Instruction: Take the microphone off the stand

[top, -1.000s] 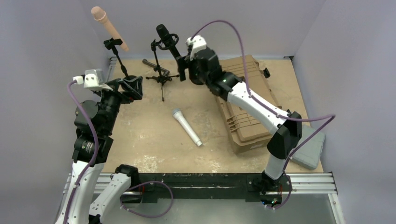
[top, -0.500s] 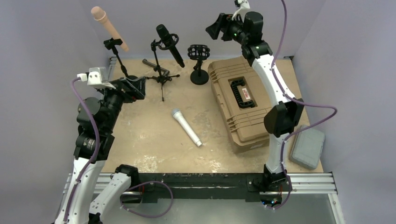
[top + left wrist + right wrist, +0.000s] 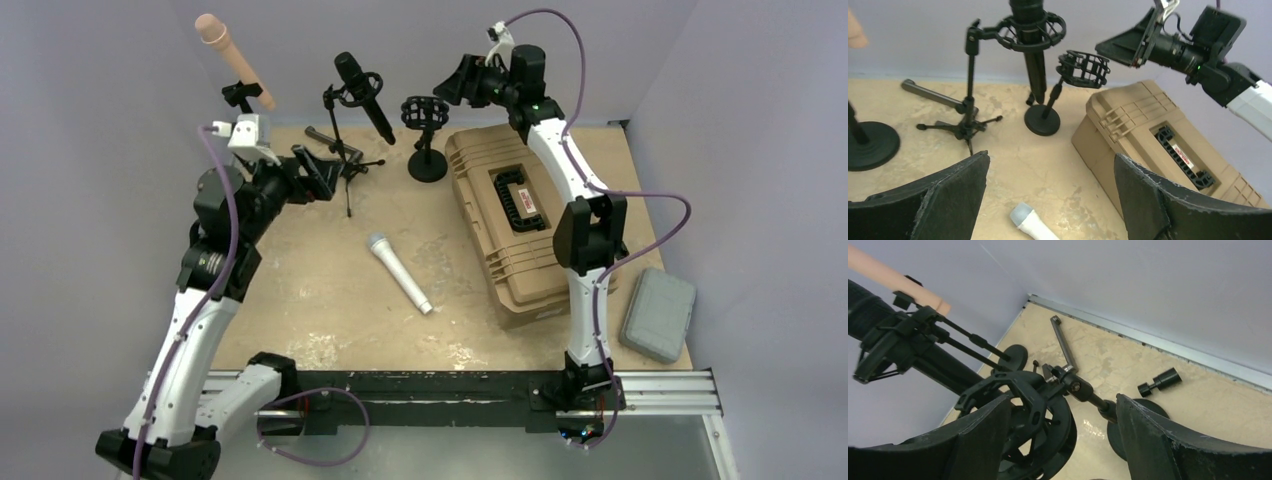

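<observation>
Reach-in stage, I'd say: the black microphone (image 3: 350,70) sat clipped in its tripod stand (image 3: 345,165), untouched. The left fingers (image 3: 948,195) gaped wide, facing it; the right fingers (image 3: 1158,440) hung open by the empty mount (image 3: 425,110). Next would come closing round its body and lifting clear.

Robotics lab test cell: plain lavender walls (image 3: 100,100) box in a worn tan tabletop (image 3: 320,290). Two white-and-black robot arms (image 3: 590,300) are bolted to an aluminium rail (image 3: 680,385) at its near edge, trailing purple cables (image 3: 640,195). Microphone stands (image 3: 347,165) are set out on it.
</observation>
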Tool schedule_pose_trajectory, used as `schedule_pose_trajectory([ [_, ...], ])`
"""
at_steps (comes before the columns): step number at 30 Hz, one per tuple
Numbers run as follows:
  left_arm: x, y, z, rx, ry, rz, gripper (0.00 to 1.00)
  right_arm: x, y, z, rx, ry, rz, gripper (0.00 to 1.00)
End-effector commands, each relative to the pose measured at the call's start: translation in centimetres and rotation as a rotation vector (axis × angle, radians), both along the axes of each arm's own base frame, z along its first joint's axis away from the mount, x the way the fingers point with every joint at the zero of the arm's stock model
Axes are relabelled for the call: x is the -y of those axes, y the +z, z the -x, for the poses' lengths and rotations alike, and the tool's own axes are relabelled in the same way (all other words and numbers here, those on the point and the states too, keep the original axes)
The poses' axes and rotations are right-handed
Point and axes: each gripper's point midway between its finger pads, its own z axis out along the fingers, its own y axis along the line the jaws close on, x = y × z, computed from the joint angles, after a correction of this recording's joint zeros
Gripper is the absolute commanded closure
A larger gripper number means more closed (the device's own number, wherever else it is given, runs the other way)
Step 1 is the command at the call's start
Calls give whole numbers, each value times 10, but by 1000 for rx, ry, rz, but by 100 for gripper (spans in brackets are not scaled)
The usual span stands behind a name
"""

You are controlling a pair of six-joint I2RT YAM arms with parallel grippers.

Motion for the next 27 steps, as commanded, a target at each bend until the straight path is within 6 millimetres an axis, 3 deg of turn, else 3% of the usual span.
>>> schedule_pose_trajectory([
  [1, 36, 12, -7, -15, -165, -38, 11, 2, 76, 20, 174, 9, -44, 24],
  [6, 61, 14, -14, -50, -229, -18, 13, 1, 86, 21, 211, 34, -56, 22],
  [12, 82, 13, -22, -97, -258, -12, 12, -5, 71, 9, 174, 91, -95, 28],
  [15, 91, 1, -33, -154, -249, 8, 14, -9, 74, 19, 187, 127, -119, 27],
  [21, 106, -13, -40, -202, -252, 23, 18, -3, 71, 37, 208, 90, -69, 10],
  [27, 104, -9, -33, -194, -269, -5, 18, -15, 53, 48, 190, 57, 4, 11],
])
